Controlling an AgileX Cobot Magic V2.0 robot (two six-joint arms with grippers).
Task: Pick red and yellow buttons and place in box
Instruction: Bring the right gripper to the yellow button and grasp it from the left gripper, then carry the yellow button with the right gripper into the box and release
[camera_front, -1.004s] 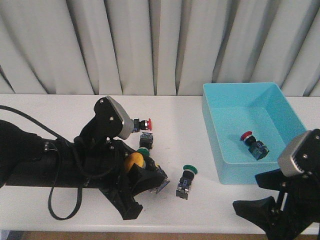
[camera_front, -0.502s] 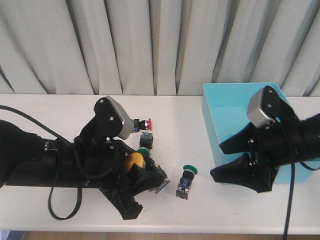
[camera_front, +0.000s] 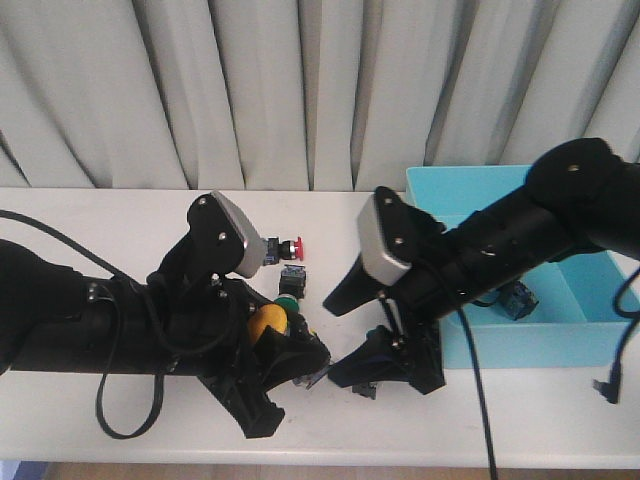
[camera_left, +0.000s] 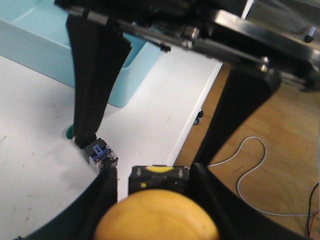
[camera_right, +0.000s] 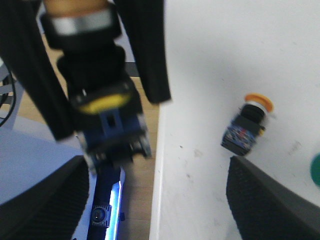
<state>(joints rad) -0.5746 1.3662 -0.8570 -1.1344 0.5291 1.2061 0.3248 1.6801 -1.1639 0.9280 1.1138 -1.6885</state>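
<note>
The left gripper (camera_front: 285, 362) is gripping a yellow button (camera_front: 268, 322) near the table's front edge, while the right gripper (camera_front: 375, 340), jaws spread wide, is apparently reaching for a handover. It should grasp the black body squarely; the box (camera_front: 520, 345) is waiting just right.

yellow button (camera_front: 268, 322): sitting clamped between the left gripper's (camera_front: 285, 372) fingers near the front edge
red button (camera_front: 287, 246): lying on its side toward the back edge
box (camera_front: 440, 203): standing open at the right, holding a dark button body (camera_front: 518, 298)
</note>
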